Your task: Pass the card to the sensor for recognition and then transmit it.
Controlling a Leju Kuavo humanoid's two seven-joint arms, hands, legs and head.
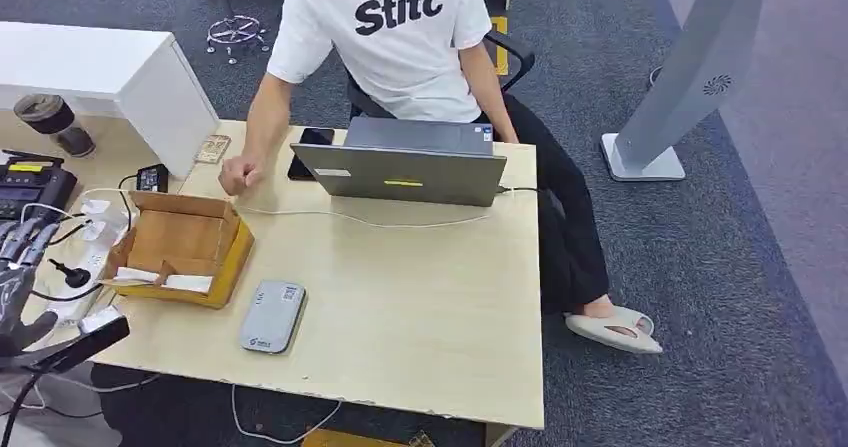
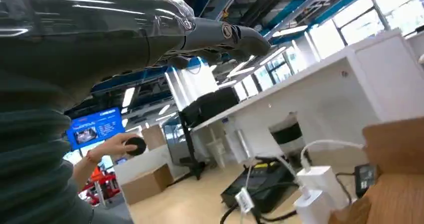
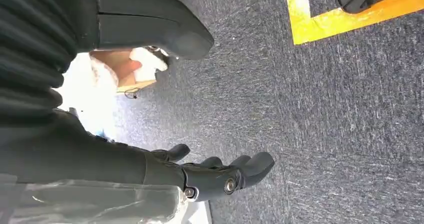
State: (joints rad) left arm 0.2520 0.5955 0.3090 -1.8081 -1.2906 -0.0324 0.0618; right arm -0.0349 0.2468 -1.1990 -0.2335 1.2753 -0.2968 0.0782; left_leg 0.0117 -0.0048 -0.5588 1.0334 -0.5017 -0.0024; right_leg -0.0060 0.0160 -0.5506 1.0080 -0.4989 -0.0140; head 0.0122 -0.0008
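Observation:
A grey flat card sensor (image 1: 272,315) lies near the table's front edge. Just behind and left of it stands an open cardboard box (image 1: 183,237) with white cards (image 1: 165,279) lying at its front. My left hand (image 1: 20,267) hovers at the table's left end, left of the box, fingers spread and holding nothing. In the left wrist view its fingers (image 2: 225,36) stretch out in the air above white chargers (image 2: 320,184). My right hand (image 3: 210,176) hangs over dark carpet with fingers extended and nothing in them.
A person in a white shirt (image 1: 385,27) sits behind the table with a fist (image 1: 238,175) resting by the box. A grey laptop (image 1: 405,162), a phone (image 1: 310,147) and a white cable (image 1: 380,222) lie at the back. Chargers and a power strip (image 1: 85,257) crowd the left end.

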